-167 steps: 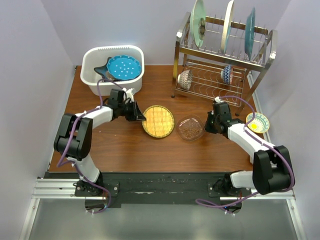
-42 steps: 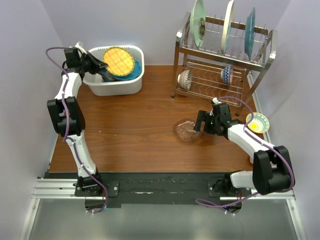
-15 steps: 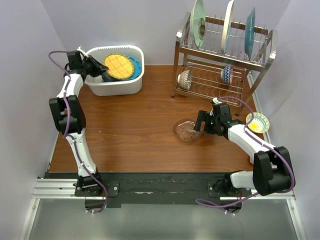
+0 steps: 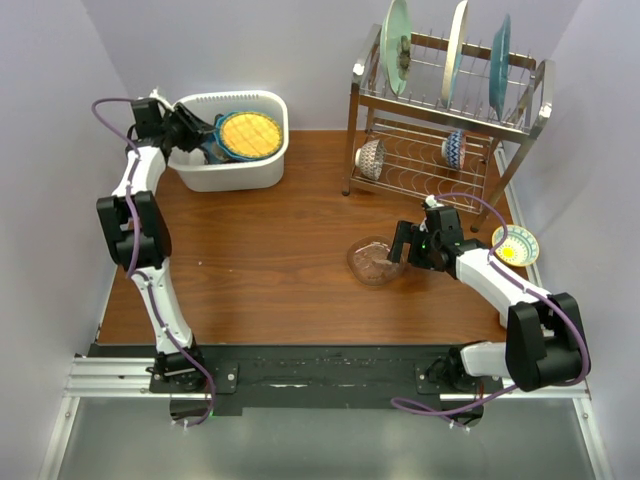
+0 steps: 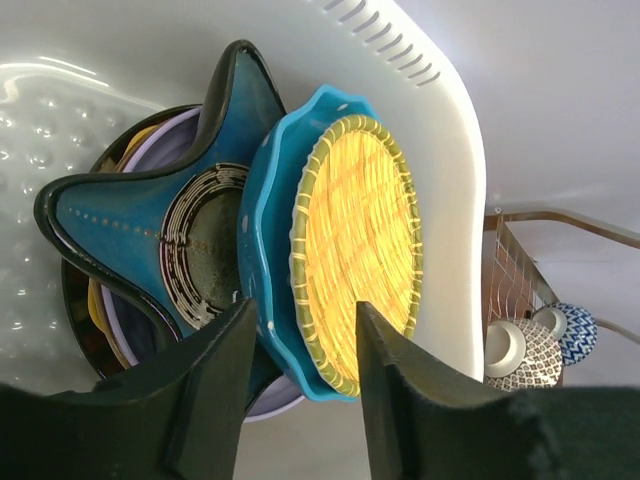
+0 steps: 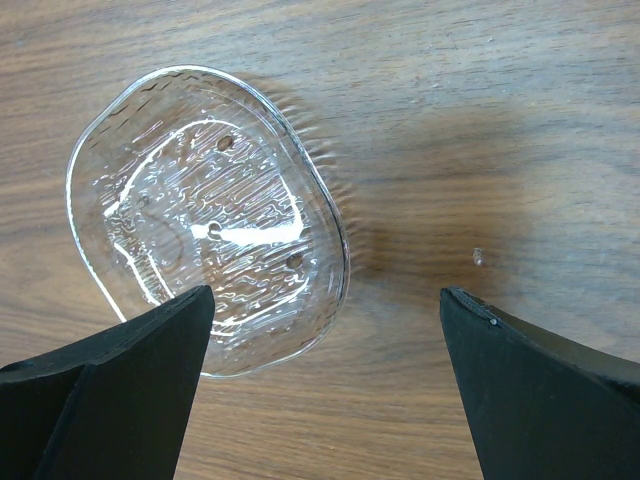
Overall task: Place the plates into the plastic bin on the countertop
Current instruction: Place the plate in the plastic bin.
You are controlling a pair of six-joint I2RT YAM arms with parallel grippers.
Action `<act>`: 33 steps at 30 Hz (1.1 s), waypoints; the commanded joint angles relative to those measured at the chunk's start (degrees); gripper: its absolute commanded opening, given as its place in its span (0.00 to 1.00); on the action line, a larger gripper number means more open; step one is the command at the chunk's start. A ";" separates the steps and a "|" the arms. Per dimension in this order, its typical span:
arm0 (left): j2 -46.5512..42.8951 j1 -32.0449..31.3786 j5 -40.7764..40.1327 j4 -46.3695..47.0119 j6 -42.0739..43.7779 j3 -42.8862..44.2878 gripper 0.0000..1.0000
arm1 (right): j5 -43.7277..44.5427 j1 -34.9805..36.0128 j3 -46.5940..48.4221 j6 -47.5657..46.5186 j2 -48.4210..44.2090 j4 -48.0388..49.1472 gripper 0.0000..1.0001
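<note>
The left fingers (image 5: 210,390) stand partly apart and grip nothing. Their dark tips hide the near edge of the stack inside the plastic bin (image 5: 450,190). There the amber woven-look plate (image 5: 360,240) lies topmost on the blue scalloped plate (image 5: 262,260), over the star-shaped plate (image 5: 120,220); the lower plates show only as slivers. The right fingers (image 6: 120,390) gape wide and empty above the clear glass plate (image 6: 200,220) on the counter (image 6: 500,120).
</note>
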 commanded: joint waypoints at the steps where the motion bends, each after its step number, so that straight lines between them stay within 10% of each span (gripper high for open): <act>1: -5.10 0.53 -1.27 2.40 1.18 0.61 0.53 | -0.80 -0.10 -0.70 -0.37 -1.46 0.89 0.99; 18: -21.70 -1.66 1.28 9.42 1.70 -14.23 0.80 | -1.85 -0.10 -1.23 0.77 -1.37 1.86 0.99; 33: -45.08 -24.33 -6.36 12.32 12.87 -47.16 0.88 | -9.67 -0.10 1.14 2.80 4.86 6.25 0.99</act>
